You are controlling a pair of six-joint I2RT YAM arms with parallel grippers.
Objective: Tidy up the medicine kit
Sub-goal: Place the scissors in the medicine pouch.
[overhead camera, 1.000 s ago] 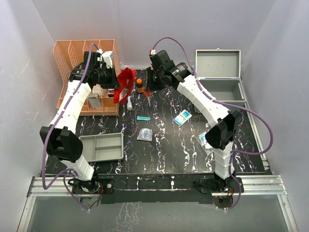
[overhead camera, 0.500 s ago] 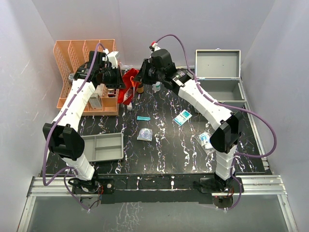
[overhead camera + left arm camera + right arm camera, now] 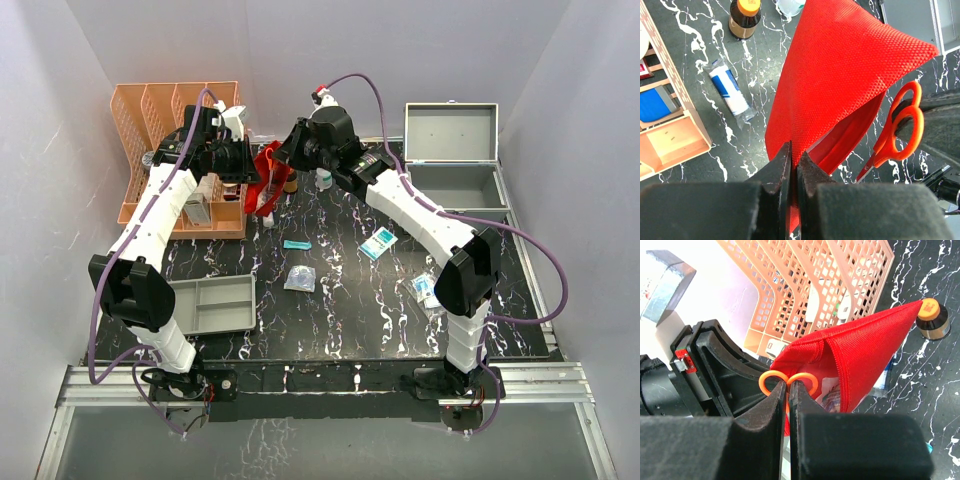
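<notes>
A red zip pouch [image 3: 266, 172] hangs open above the table's back left. My left gripper [image 3: 794, 159] is shut on the pouch's [image 3: 835, 85] edge and holds it up. My right gripper [image 3: 788, 390] is shut on orange-handled scissors [image 3: 788, 378], handles up, right at the pouch's open mouth [image 3: 855, 355]. The scissors also show in the left wrist view [image 3: 897, 127], beside the pouch. A packet lies inside the pouch. On the table lie a brown bottle with orange cap [image 3: 744, 19], a wrapped gauze roll [image 3: 730, 92], a teal strip [image 3: 295, 244], a clear packet [image 3: 300, 278] and blue-white sachets [image 3: 379, 243].
An orange mesh rack [image 3: 160, 120] with boxes stands at the back left. An open grey metal case [image 3: 455, 160] stands at the back right. A grey divided tray [image 3: 212, 305] lies front left. More sachets [image 3: 426, 290] lie by the right arm.
My right gripper has carried the scissors left, up to the pouch's mouth. My left gripper has held the pouch almost still.
</notes>
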